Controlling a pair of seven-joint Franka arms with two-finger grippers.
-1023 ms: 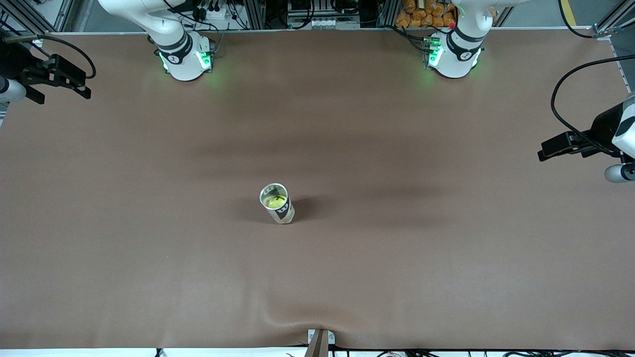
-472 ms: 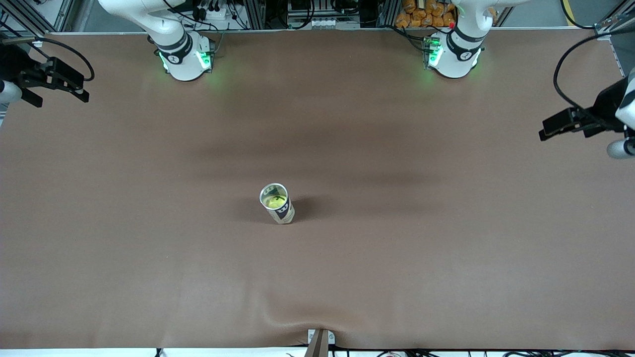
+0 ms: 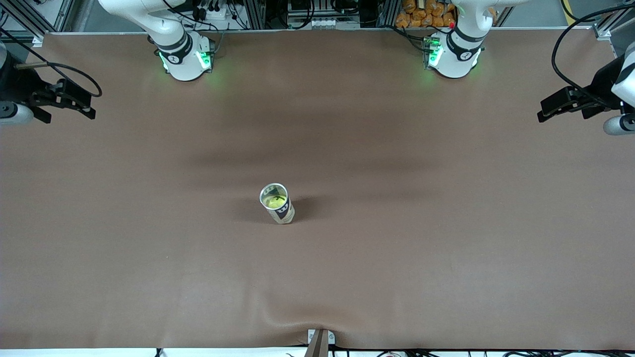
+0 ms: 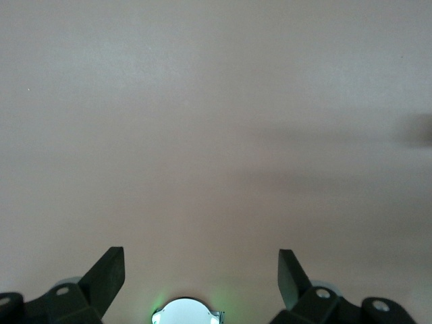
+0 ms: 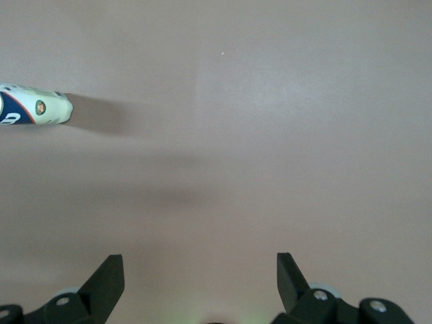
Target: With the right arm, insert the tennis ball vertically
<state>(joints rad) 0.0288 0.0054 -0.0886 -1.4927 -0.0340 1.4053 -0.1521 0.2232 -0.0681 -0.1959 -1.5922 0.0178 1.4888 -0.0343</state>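
A clear tennis-ball can (image 3: pixel 283 213) with a dark label stands upright near the middle of the brown table. Through its open top shows the yellow-green tennis ball (image 3: pixel 276 201), inside the can. My right gripper (image 3: pixel 67 110) hangs over the table's edge at the right arm's end, open, with nothing between its fingers (image 5: pixel 108 277). The right wrist view catches the can (image 5: pixel 34 108) far off from the right gripper (image 5: pixel 200 263). My left gripper (image 3: pixel 563 111) hangs open over the left arm's end, holding nothing; the left wrist view shows the left gripper (image 4: pixel 201 260) above bare mat.
The brown mat (image 3: pixel 397 258) covers the whole table. Both arm bases (image 3: pixel 186 59) (image 3: pixel 454 57) glow green along the edge farthest from the front camera. A small metal bracket (image 3: pixel 320 339) sits at the nearest edge. The left wrist view shows the left base (image 4: pixel 185 312).
The left gripper has drifted toward the bases' side of the table. The right gripper has shifted a little toward the front camera's side. The can and ball have not moved.
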